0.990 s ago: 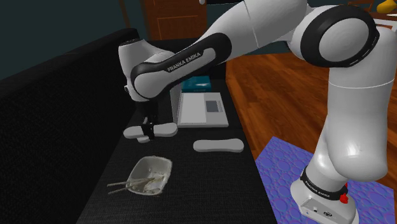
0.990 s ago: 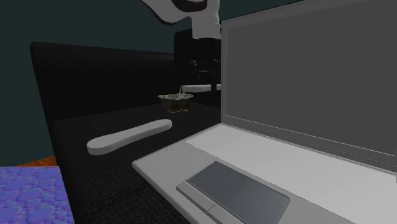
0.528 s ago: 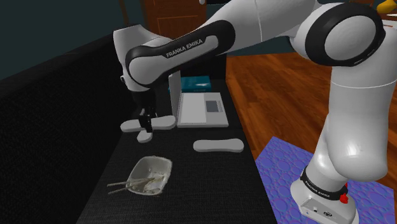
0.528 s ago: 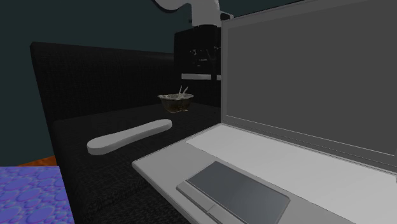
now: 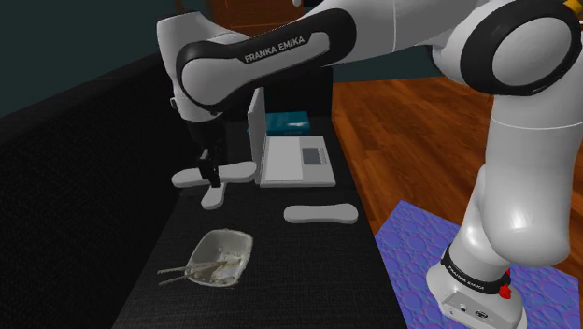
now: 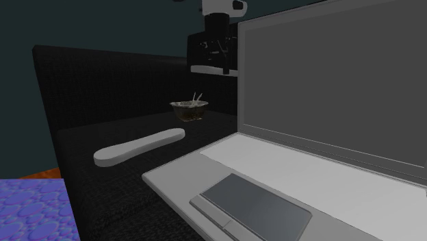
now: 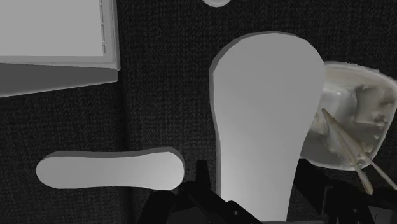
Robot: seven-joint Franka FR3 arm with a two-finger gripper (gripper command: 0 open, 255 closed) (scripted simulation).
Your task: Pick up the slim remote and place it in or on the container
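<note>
**Slim remote held clear of black worktop**

The white Franka arm [image 5: 392, 42] reaches from its stand [image 5: 467, 290] at the shoulder view's lower right, up and across to the left. It passes over a long black worktop [image 5: 280, 290] bordered by a wooden floor [image 5: 402, 131] and a purple-blue rug [image 5: 420, 271]. An open grey laptop [image 5: 297, 161] sits on the far part of the worktop, with a teal box [image 5: 288, 122] behind it. At the near end stands the container, a pale bowl [image 5: 235, 242] with thin utensils sticking out. A flat white remote [image 5: 320, 214] lies on the worktop between laptop and bowl, toward the right edge. The black jaws pinch the slim remote [image 5: 238, 172] at its middle, holding it clear of the worktop, just left of the laptop and farther off than the bowl
</note>
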